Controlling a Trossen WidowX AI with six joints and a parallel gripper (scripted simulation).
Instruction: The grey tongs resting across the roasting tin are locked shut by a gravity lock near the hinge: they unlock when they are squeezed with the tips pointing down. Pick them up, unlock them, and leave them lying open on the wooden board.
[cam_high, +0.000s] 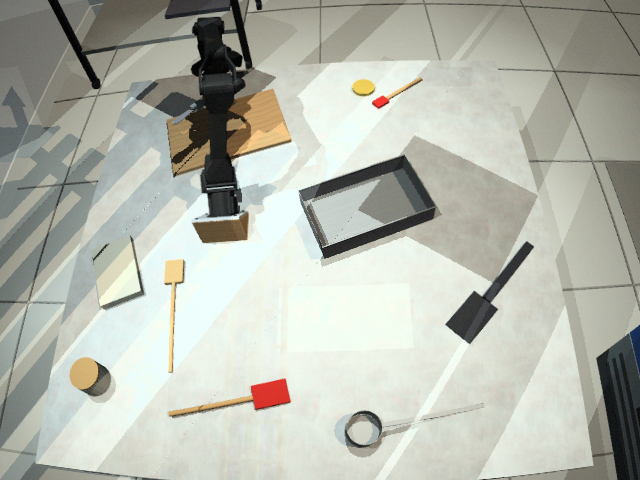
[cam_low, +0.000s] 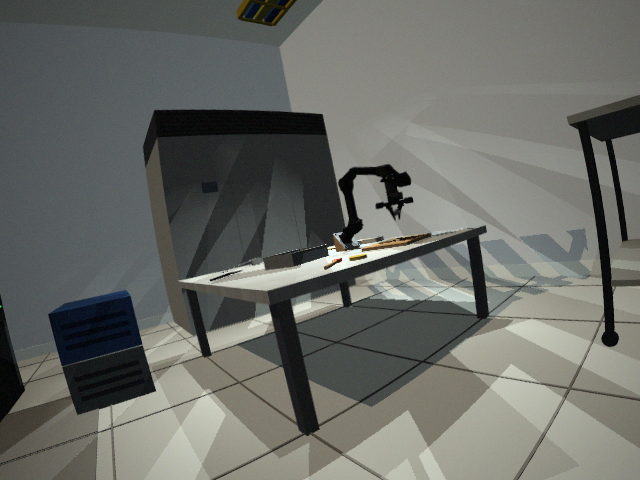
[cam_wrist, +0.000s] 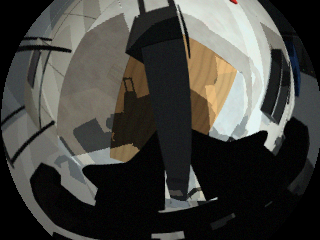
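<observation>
My gripper (cam_low: 396, 215) (cam_wrist: 170, 130) points downward, raised well above the wooden board (cam_high: 266, 116) (cam_low: 403, 240) (cam_wrist: 205, 57). It is shut on the grey tongs (cam_wrist: 170, 95), which run up the middle of the wrist view between the black fingers, with a wider block at the upper end. In the top view the arm covers the gripper. Whether the tongs are locked or unlocked cannot be told. The roasting tin (cam_high: 382, 230) has nothing across it.
A yellow disc (cam_high: 363, 87) and a small red spatula (cam_high: 381, 101) lie right of the board. A pale block (cam_high: 117, 271), a wooden spatula (cam_high: 174, 271), a cylinder (cam_high: 85, 374), a large red spatula (cam_high: 270, 393), a strainer (cam_high: 363, 446) and a black turner (cam_high: 471, 316) are farther off.
</observation>
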